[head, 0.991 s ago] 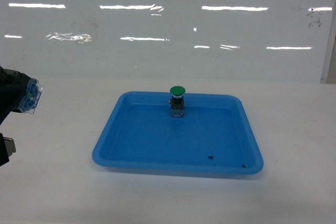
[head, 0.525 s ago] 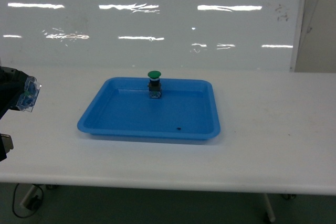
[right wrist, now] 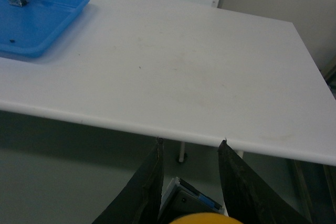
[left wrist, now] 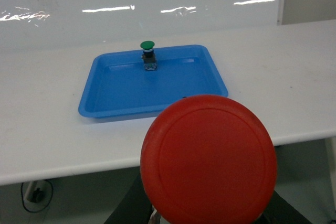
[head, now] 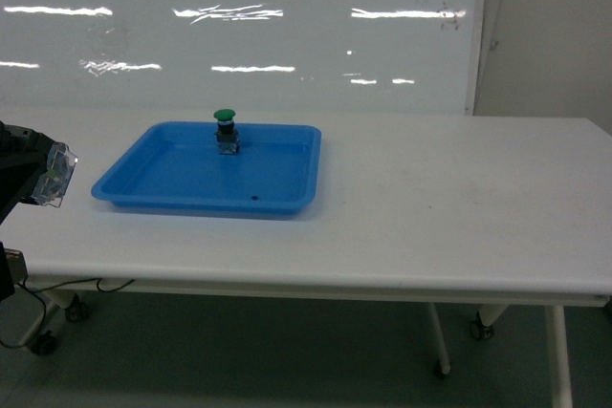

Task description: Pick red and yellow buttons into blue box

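In the left wrist view the red button (left wrist: 209,161) fills the foreground, its round cap facing the camera, and my left gripper (left wrist: 210,205) is shut on it; only dark finger edges show under the cap. In the head view that gripper (head: 38,174) sits at the far left edge, off the table, with the switch's clear block body sticking out. In the right wrist view my right gripper (right wrist: 191,142) holds the yellow button (right wrist: 202,217); its grey block lies between the fingers and the yellow cap peeks in at the bottom edge. The blue tray shows at the top left of that view.
A shallow blue tray (head: 153,188) lies on the left part of the white table (head: 430,207), with a green-capped switch (head: 226,131) standing at its far side. The table's front edge, wheeled legs and grey floor show below. A whiteboard wall stands behind.
The head view has drawn back from the table: the tray has shrunk and slid left, and the table edge, legs and floor have come into view. My left gripper keeps its place.
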Robot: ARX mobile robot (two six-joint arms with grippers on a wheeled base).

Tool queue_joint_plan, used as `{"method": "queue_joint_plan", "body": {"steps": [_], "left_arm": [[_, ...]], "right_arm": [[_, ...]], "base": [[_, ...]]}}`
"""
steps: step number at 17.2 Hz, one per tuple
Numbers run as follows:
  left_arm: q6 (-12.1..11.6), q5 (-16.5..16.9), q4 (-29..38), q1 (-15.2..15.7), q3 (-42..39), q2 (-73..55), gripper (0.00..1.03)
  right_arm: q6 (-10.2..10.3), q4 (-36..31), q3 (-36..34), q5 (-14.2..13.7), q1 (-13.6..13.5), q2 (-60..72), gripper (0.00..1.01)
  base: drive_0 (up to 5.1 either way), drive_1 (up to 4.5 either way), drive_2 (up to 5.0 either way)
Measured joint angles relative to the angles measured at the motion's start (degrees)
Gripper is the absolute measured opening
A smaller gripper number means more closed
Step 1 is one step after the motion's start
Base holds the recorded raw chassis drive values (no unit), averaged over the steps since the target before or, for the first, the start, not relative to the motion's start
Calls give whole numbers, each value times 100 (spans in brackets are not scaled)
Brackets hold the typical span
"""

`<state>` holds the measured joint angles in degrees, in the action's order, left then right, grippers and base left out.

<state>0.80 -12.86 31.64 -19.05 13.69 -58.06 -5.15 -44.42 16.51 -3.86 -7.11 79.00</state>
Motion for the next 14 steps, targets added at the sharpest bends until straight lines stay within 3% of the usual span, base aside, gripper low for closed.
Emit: {"method": "queue_joint_plan", "body": {"steps": [4, 14], "left_arm": [[0, -2, -15, 0, 0, -2, 23], [0, 2, -4, -4, 0, 4, 23]], "right_arm": [[-2, 0, 0, 9, 0, 0, 29], [0, 2, 0, 2, 0, 0, 29]], "base": [[438, -419, 22], [512, -230, -230]]}}
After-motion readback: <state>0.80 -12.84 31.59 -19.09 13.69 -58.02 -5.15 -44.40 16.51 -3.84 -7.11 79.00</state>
